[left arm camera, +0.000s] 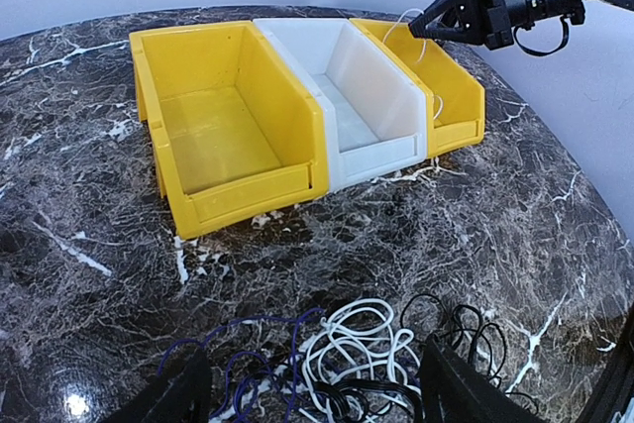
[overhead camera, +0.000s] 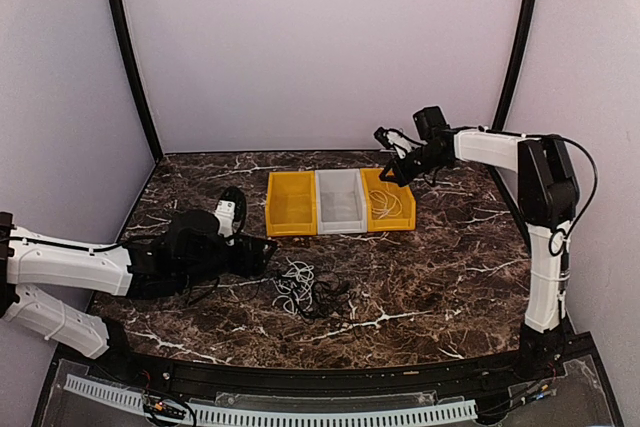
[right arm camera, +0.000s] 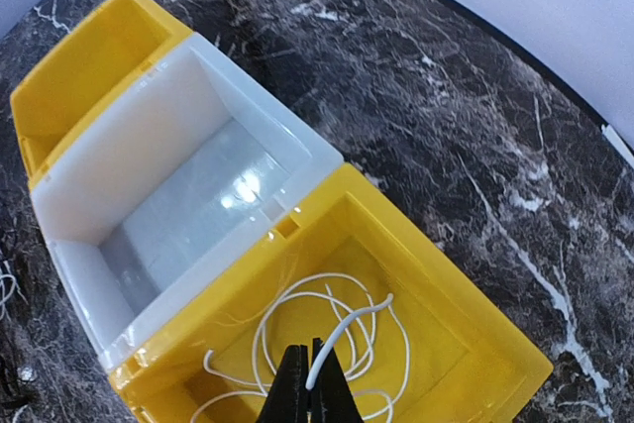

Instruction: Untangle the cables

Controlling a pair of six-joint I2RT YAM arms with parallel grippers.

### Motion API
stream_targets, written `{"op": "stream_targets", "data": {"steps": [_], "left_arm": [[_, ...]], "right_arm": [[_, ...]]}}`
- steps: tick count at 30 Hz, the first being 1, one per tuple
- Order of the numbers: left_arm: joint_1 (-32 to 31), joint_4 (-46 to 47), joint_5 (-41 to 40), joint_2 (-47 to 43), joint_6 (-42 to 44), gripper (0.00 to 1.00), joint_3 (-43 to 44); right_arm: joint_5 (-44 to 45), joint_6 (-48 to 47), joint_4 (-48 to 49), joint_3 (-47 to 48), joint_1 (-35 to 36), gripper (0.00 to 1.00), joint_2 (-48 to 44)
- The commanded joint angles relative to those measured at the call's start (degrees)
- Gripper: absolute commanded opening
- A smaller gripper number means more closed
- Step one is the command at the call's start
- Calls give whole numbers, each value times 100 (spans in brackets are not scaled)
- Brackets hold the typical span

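Observation:
A thin white cable (right arm camera: pixel 353 320) lies coiled in the right yellow bin (right arm camera: pixel 475 274). My right gripper (right arm camera: pixel 315 383) hangs just above that bin, shut on the cable's free end. From above, the right gripper (overhead camera: pixel 390 173) sits over the bin's far edge. The other cables (overhead camera: pixel 305 292) lie tangled on the table in front of the bins: a thicker white cord (left arm camera: pixel 369 342), a black one (left arm camera: pixel 466 329) and a dark blue-purple one (left arm camera: pixel 238 364). My left gripper (left arm camera: pixel 322 398) is open, well above the table by the tangle's far-left edge, holding nothing.
Three bins stand side by side at the middle back: an empty yellow bin (overhead camera: pixel 290 203), an empty white bin (overhead camera: pixel 340 201) and the right yellow bin (overhead camera: pixel 403 209). The marble table (overhead camera: pixel 450 267) ends in a dark curved frame at the front.

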Motion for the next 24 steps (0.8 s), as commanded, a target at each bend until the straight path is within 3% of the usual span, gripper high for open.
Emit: {"op": "stream_targets", "data": {"steps": [1,8,9,11,12,14,19,24], "left_arm": [[-9,-96,-152,-133,-45,75,17],[-9,-276,-288,106,-140,75,208],[-7,-337,-337,136,-148,75,241],[-7,-502,-477,207,-205,79,356],[-6,-600,-546,231,-296,87,473],[1,-920,-788,228,-363,97,644],[118,-1158,-989,86,-28,99,904],[632,-1519,-485,254,202,99,1393]], "right_arm": [[747,-69,-135,79,119,0,144],[1106,-130,-352,64,188,0,54],[1172,-163,-469,118,214,3,25],[1354,-177,-615,163,239,19,-110],[1426,-187,-662,139,248,29,-245],[1619,-232,-805,143,251,39,-509],[1644,-346,-1456,361,261,49,-1184],[1474,-386,-1736,373,389,51,-1720]]}}
